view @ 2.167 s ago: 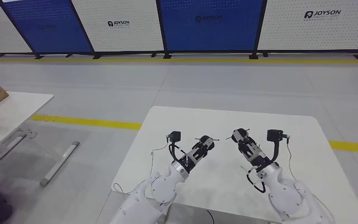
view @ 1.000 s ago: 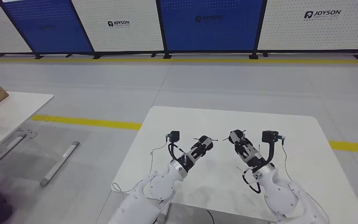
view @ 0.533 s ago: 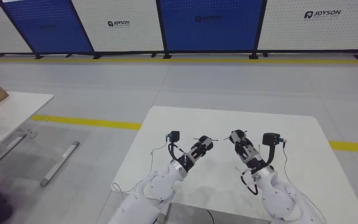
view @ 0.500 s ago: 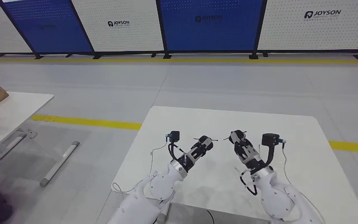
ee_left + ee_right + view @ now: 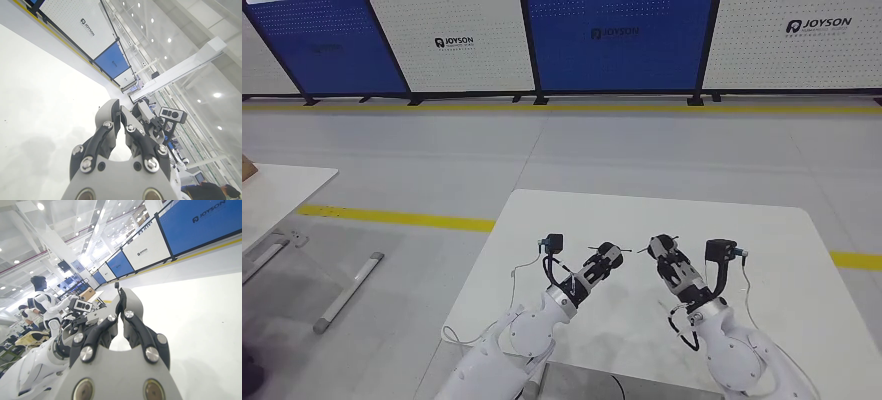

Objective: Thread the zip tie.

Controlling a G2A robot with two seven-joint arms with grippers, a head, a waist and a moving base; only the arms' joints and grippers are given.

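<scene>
Over the worktop (image 5: pixel 722 225), left gripper (image 5: pixel 119 109) and right gripper (image 5: pixel 121 294) fingers clamp separate zip ties (image 5: pixel 116 285) (head end right). Align tail squarely to head.

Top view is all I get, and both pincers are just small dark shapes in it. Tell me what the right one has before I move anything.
Observer: The right wrist view shows the right pincer shut on a zip tie, a black strap whose square head pokes out past the tip.
Operator: Now report the left one.
Observer: In its own wrist view the left pincer is shut as well. Pinched there is another thin black zip tie.
</scene>
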